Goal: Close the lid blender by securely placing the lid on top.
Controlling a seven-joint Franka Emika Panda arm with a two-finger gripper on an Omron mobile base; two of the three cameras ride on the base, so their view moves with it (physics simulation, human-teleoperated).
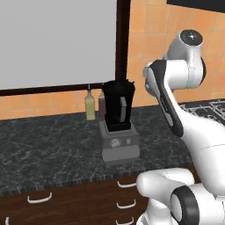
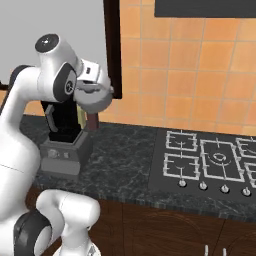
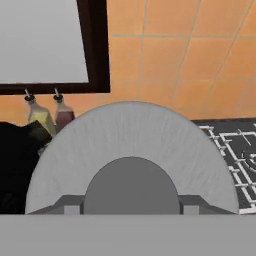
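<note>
The jaws of the gripper (image 2: 95, 96) were clamped on the lid (image 3: 132, 150), gripping its central knob and holding it aloft, beside and above the blender (image 1: 118, 125) on the counter (image 1: 44, 149). The jar mouth stood uncovered; lateral alignment appeared outstanding before lowering.

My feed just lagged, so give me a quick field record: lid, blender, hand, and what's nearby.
lid: grey disc, held up in the air to the right of the jar
blender: black jar on grey base, top open, on the dark counter
hand: gripping the lid by its knob
nearby: two bottles behind blender; stove to the right
</note>
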